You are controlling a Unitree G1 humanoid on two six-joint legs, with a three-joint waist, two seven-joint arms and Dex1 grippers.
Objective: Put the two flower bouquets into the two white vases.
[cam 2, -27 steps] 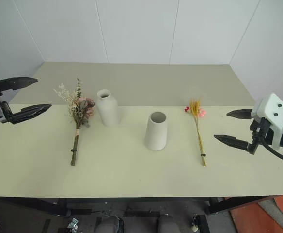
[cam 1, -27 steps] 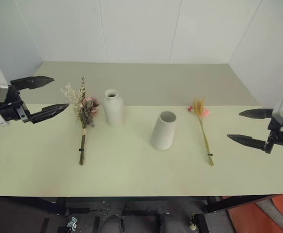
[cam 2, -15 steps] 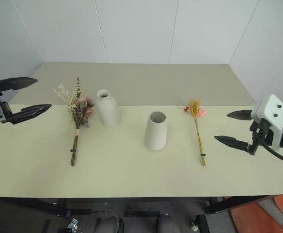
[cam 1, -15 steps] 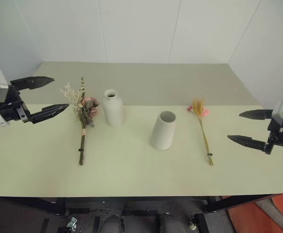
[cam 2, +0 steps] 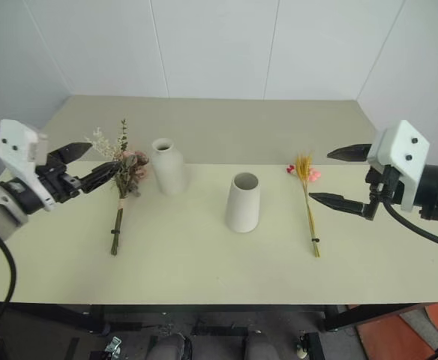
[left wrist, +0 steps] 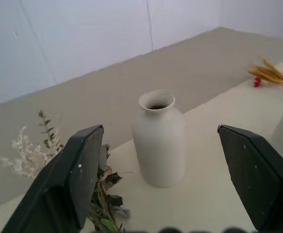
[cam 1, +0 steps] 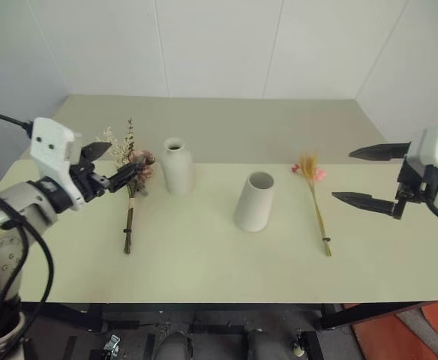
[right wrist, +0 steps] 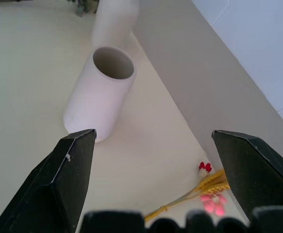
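Left eye view shows the left hand [cam 1: 112, 166] held above the pale green counter [cam 1: 204, 262] with its two black fingers spread wide and nothing between them; its fingertips hang at the flower heads of the full bunch of dusty pink roses, white dried sprigs and dark eucalyptus [cam 1: 131, 180], though whether they touch the blooms cannot be told. That bunch lies flat on the counter, its bound stems running back from the hand's tips toward the robot. Just beyond the fingertips, on the side toward the other arm, stands the matte white bottle-shaped ceramic vase with a narrow neck [cam 1: 176, 166], upright; in the left wrist view it sits framed between the two fingers [left wrist: 78, 174], with the rose bunch at the base of one of them. The right hand [cam 1: 363, 176] is likewise spread wide and empty, held above the counter and pointing inward toward the middle of it. Nearest its fingertips lies the slim golden wheat stalk with small pink blossoms [cam 1: 314, 196], flat on the counter, apart from the hand, blossoms at the far end. Further out past the stalk stands the plain matte white tapered cylinder vase with a wide round mouth [cam 1: 254, 201], upright and well apart from the right hand; the right wrist view shows its open mouth between the fingers [right wrist: 71, 184] and the wheat head lower down.
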